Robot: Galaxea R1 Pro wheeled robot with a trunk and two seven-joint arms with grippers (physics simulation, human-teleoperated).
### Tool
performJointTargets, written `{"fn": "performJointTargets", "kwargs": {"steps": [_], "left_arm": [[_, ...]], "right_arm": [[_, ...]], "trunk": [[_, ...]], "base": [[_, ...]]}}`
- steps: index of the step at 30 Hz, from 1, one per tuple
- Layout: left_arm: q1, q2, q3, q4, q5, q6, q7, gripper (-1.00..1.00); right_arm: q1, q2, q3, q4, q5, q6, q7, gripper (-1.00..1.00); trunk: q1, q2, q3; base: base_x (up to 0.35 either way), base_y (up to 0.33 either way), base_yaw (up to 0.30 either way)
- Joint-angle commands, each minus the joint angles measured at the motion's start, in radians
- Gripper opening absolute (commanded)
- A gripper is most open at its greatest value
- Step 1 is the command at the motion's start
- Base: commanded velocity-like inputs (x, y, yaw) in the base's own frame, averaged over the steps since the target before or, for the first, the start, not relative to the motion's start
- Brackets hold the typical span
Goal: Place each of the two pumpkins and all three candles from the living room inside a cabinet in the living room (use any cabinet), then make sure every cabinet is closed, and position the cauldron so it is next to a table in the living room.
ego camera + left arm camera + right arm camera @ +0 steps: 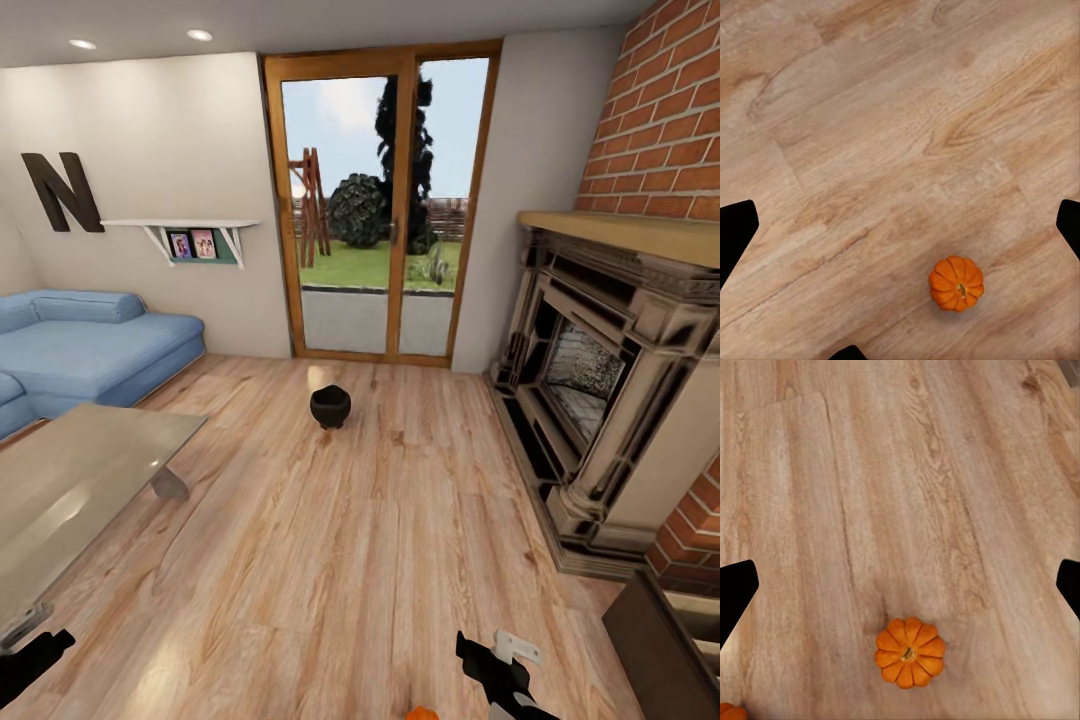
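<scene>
The black cauldron (pixel 330 405) stands on the wood floor in mid-room, in front of the glass door. The grey-topped table (pixel 80 480) is at the left. An orange pumpkin (pixel 421 714) peeks in at the bottom edge, beside my right gripper (pixel 497 668). In the right wrist view that pumpkin (pixel 910 652) lies on the floor below the open gripper (pixel 900 585), and a sliver of a second pumpkin (pixel 731 711) shows at the corner. My left gripper (pixel 900 225) is open above the floor, with a pumpkin (pixel 957 283) below it. A pale candle shows just behind the cauldron; the other candles are out of view.
A blue sofa (pixel 80 345) stands at the back left and a fireplace (pixel 600 390) with brick wall at the right. The dark-brown cabinet (pixel 665 645) corner shows at the bottom right, with a pale strip at its top. My left gripper (pixel 35 655) is low at the left.
</scene>
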Motion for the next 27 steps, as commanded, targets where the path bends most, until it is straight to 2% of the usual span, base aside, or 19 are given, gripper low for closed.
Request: {"fn": "performJointTargets", "kwargs": {"steps": [1,13,14,15,16,18,21,23,24,25,26,27], "left_arm": [[-0.001,0.001,-0.003,-0.001,0.011,-0.001,0.009,1.0],[-0.001,0.002,-0.002,-0.001,0.013,0.0,0.006,1.0],[-0.001,0.008,-0.001,0.002,0.013,0.004,-0.061,1.0],[-0.001,0.019,0.001,0.007,0.011,0.015,-0.171,1.0],[-0.001,0.027,0.001,0.009,0.011,0.022,-0.217,1.0],[-0.014,0.062,0.007,0.014,0.012,0.06,-0.357,1.0],[-0.037,0.082,0.01,0.049,0.012,0.085,-0.482,1.0],[-0.046,0.086,0.011,0.122,0.01,0.089,-0.584,1.0],[-0.047,0.086,0.011,0.139,0.01,0.088,-0.612,1.0],[-0.049,0.083,0.01,0.167,0.009,0.082,-0.666,1.0],[-0.05,0.08,0.008,0.178,0.008,0.077,-0.692,1.0],[-0.052,0.069,0.003,0.198,0.004,0.061,-0.736,1.0]], "right_arm": [[-0.001,0.0,0.008,0.0,-0.005,-0.001,-0.006,1.0],[0.0,-0.001,0.009,0.0,-0.006,0.0,-0.007,1.0],[-0.001,-0.001,0.009,0.0,-0.005,0.0,-0.007,1.0],[-0.001,-0.001,0.011,-0.001,-0.002,0.003,-0.006,1.0],[-0.001,0.0,0.012,-0.002,-0.001,0.005,-0.006,1.0],[-0.001,0.0,0.012,-0.003,0.001,0.041,-0.005,1.0],[-0.004,0.0,0.016,-0.019,0.004,0.148,-0.005,1.0],[-0.008,-0.001,0.02,-0.108,0.004,0.26,-0.006,1.0],[-0.008,-0.002,0.021,-0.144,0.004,0.29,-0.006,1.0],[-0.009,-0.004,0.022,-0.227,0.004,0.351,-0.007,1.0],[-0.01,-0.005,0.022,-0.272,0.003,0.383,-0.007,1.0],[-0.01,-0.006,0.022,-0.362,0.003,0.449,-0.008,1.0]], "trunk": [[0.0,-0.001,-0.001],[0.0,-0.001,-0.001],[0.0,-0.001,-0.001],[0.0,-0.001,-0.001],[0.0,-0.001,-0.001],[0.0,-0.001,-0.001],[0.0,-0.001,-0.001],[0.0,-0.001,-0.001],[0.0,-0.001,-0.001],[0.0,-0.001,-0.001],[0.0,-0.001,-0.001],[0.0,-0.001,-0.001]], "base": [[0.0,-0.001,0.0],[0.0,0.0,0.0],[0.0,0.0,0.0],[0.0,0.0,0.0],[0.0,0.0,0.0],[0.0,0.0,0.0],[0.0,0.0,0.0],[0.0,0.0,0.0],[0.0,0.0,0.0],[0.0,0.0,0.0],[0.0,0.0,0.0],[0.0,0.0,0.0]]}}
